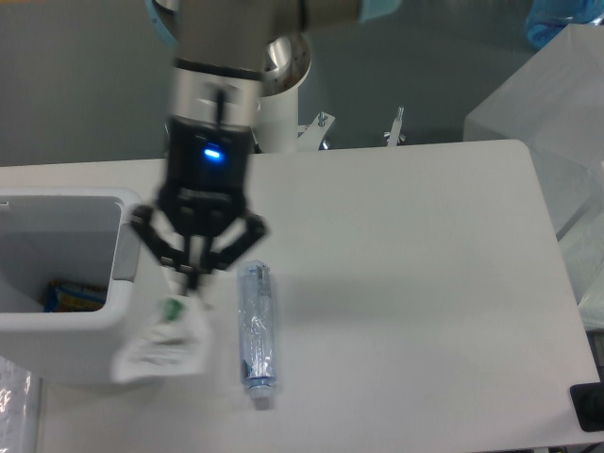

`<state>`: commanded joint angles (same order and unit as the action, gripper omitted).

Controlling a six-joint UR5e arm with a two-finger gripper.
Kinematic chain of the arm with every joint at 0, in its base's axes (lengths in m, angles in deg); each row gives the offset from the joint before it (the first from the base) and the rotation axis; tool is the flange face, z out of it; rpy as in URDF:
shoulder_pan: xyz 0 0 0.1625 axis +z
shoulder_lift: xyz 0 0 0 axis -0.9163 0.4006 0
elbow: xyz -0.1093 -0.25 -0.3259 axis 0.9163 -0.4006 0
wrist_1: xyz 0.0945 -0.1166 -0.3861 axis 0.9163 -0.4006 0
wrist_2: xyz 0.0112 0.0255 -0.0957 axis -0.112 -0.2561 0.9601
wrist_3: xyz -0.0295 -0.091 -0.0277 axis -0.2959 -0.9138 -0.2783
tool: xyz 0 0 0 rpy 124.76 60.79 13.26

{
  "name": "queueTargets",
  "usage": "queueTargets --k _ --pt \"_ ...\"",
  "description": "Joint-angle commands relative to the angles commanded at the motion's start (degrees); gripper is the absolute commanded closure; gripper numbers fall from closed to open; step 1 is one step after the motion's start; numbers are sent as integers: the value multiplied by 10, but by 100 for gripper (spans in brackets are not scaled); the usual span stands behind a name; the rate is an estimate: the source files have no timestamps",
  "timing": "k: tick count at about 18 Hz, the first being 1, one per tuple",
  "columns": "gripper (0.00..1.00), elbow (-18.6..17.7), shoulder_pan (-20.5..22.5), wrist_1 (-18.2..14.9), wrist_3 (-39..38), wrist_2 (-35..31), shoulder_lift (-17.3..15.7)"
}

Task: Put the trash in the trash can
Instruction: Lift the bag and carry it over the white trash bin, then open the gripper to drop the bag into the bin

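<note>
The gripper (192, 279) hangs from the arm with its fingers pointing down, closed on the top edge of the wrapper (162, 347). A blue light glows on the gripper's black body. The wrapper dangles straight below the fingertips, lifted clear of the table (406, 283), and looks slightly blurred. Its small green mark sits just under the grip, and the wider white printed part spreads out below that.

Taking the trash can (85, 349) as the landmark: the gripper stands just beside the can's right wall, close to the grey panel (127, 253) near the rim. The hanging wrapper overlaps the can's lower right corner in this view, on the outside of the wall, not over the opening. Whether the wrapper touches the wall cannot be told. Inside the can, near the bottom of the opening, a blue and yellow packet (71, 295) is partly visible.

The bottle (256, 324) lies flat on the table to the right of the can, apart from it, with the gripper and wrapper between the two. It lies lengthwise toward the camera, and its white cap (261, 396) is at the near end. It sits just right of the gripper's fingers and is not touched by them.

At the table's near left corner, below the can, a bit of clear crinkled plastic (17, 406) shows at the picture's edge.
</note>
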<state>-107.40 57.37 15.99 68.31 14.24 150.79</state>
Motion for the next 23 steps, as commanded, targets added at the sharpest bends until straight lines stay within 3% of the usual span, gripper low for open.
queueTargets --k 2,5,7,17,20,21,22,23 --pt "96 -15 -24 1 7 0 -9" --pt "96 -76 -60 1 103 -1 -35" --pt "96 -97 -83 0 144 -1 -40" --pt "94 -131 -110 0 147 -1 -32" --pt "79 -133 -110 -1 147 -2 -30" --pt "63 -134 -110 0 147 -2 -31" --pt "36 -134 -109 0 146 -3 -31" --pt "24 -133 -109 -1 146 -3 -33"
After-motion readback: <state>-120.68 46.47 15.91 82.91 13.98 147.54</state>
